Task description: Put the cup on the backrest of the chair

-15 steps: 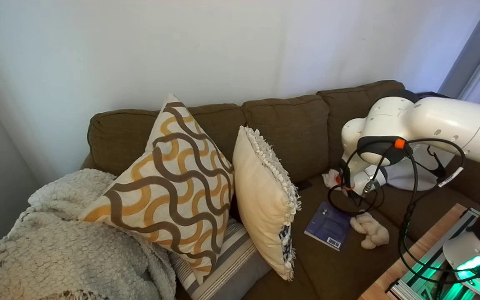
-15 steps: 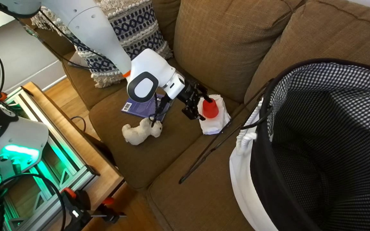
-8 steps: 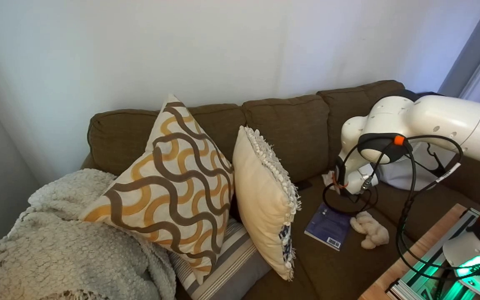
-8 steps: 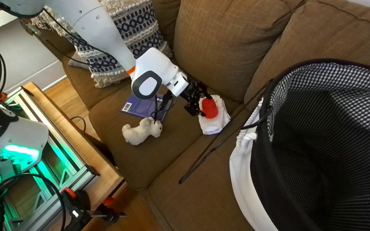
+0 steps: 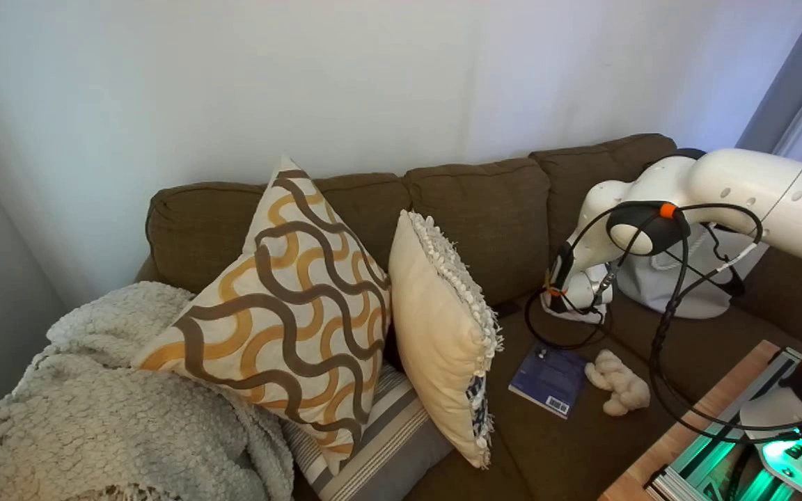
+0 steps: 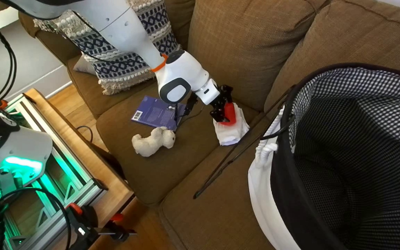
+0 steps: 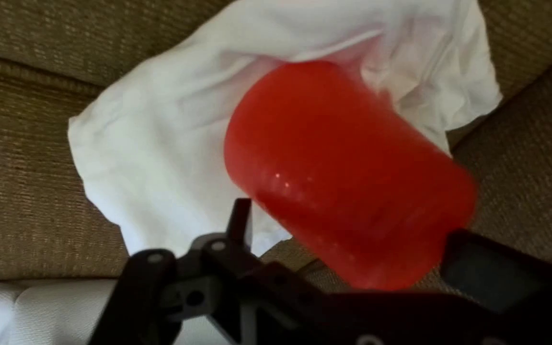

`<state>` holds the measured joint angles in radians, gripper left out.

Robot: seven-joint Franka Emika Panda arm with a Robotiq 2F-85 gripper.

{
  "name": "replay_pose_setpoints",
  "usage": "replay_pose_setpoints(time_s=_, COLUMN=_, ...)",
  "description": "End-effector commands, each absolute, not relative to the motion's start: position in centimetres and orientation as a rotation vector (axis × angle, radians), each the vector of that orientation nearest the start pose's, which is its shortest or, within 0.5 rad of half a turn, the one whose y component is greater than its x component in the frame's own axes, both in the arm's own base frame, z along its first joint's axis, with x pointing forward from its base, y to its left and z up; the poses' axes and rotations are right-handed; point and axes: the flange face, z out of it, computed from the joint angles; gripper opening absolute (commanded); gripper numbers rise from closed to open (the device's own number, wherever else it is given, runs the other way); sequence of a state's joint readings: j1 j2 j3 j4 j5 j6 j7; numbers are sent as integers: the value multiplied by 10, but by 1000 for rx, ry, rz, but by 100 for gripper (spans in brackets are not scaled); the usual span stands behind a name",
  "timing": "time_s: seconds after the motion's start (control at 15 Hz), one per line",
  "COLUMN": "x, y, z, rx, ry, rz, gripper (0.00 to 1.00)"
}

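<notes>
The small red cup (image 6: 231, 114) stands upside down on a folded white cloth (image 6: 233, 136) on the sofa seat. It fills the middle of the wrist view (image 7: 343, 167). My gripper (image 6: 225, 109) is open around the cup, which lies between its fingers. In the wrist view the gripper (image 7: 352, 239) has one fingertip at the cup's end and the other close beside its side. The brown sofa's padded backrest (image 6: 252, 45) rises behind the cup; its top also shows in an exterior view (image 5: 477, 174). The cup is hidden by the hand in that view.
A large checkered-lined basket (image 6: 280, 194) with thin black rods (image 6: 217, 173) stands beside the cloth. A purple book (image 6: 156, 113) and a tan plush toy (image 6: 153, 141) lie on the seat. Throw pillows (image 5: 303, 299) lean along the sofa.
My gripper has moved forward toward the cup and its fingers now reach around it. The cup still stands as before. Other things have not moved.
</notes>
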<state>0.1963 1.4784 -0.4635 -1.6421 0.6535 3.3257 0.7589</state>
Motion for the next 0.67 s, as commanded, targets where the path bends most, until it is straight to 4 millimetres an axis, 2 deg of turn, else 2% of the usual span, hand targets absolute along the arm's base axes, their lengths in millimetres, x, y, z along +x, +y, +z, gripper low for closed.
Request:
replay_pose_setpoints(time_s=0.0, x=531, y=-224, z=-94, rx=-2744, ry=1914, rz=-780, gripper=100)
replay_pose_setpoints(time_s=0.2, x=509, y=-238, z=-65, rx=-2832, ry=1976, rz=-720, gripper=100)
replay_pose_setpoints(time_s=0.4, x=498, y=-246, z=-39, rx=-2845, ry=1988, rz=-710, gripper=100)
replay_pose_setpoints(time_s=0.47, x=499, y=-241, z=-33, rx=-2808, ry=2002, rz=-758, gripper=100)
replay_pose_setpoints(time_s=0.53, x=507, y=-250, z=-47, rx=-2818, ry=1992, rz=-774, gripper=100)
replay_pose_setpoints(time_s=0.6, x=507, y=-249, z=-42, rx=-2808, ry=2000, rz=-776, gripper=100)
